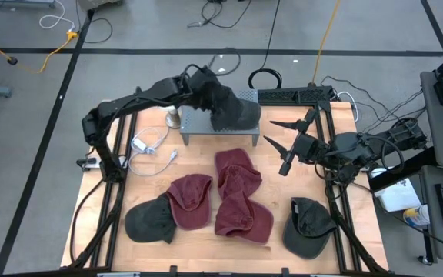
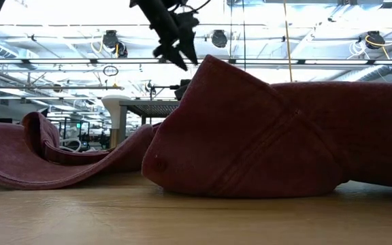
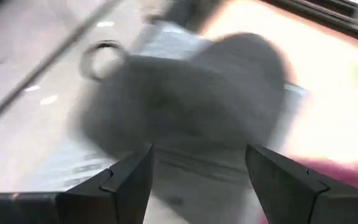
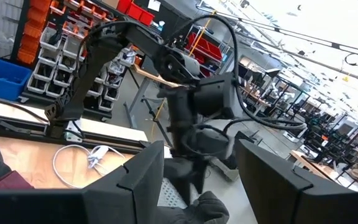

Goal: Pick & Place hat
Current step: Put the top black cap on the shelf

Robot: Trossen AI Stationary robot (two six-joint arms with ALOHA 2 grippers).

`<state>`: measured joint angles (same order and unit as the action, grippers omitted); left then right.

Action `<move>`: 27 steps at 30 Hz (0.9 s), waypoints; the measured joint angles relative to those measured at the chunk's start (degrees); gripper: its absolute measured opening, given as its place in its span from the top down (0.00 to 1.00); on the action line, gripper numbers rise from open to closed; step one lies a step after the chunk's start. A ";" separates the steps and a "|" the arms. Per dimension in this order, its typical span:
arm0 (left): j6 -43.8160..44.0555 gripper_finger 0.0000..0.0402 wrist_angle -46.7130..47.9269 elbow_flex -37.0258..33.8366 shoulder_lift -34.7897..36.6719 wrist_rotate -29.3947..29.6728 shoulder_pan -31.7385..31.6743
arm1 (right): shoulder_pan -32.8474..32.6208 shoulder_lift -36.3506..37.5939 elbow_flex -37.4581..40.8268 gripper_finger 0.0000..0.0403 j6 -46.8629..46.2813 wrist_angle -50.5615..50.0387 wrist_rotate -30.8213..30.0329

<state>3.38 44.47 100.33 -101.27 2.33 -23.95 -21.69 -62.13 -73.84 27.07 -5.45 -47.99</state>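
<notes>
Grey hat (image 1: 235, 112) sits on my metal stand (image 1: 198, 127); left gripper (image 1: 206, 81) just above it, jaws spread, seemingly released. Right gripper (image 1: 281, 144) beside stand, jaws apart.

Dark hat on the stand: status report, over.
Left gripper open over the dark hat, which rests on the grey stand. Right gripper open, waiting at the table's right. Nothing in the way.

wooden table (image 1: 283, 185): three maroon hats (image 1: 229, 196), two dark hats (image 1: 308, 225), white cable (image 1: 151, 146), grey metal stand (image 1: 198, 123) at back
</notes>
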 joint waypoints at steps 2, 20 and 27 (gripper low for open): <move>-3.47 0.36 -0.04 0.00 -0.05 -5.32 1.08 | 0.00 0.00 0.00 0.52 0.18 -0.02 0.04; -18.57 0.41 -0.69 -0.08 -3.05 -20.03 4.87 | 0.00 0.00 0.00 0.52 1.29 -0.04 0.20; -18.83 0.43 -4.19 0.04 -6.02 -19.22 4.96 | -0.01 0.00 0.00 0.52 1.45 0.01 0.28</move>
<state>-15.45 40.28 100.38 -107.29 -16.88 -18.99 -21.70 -62.13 -73.84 28.52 -5.44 -47.70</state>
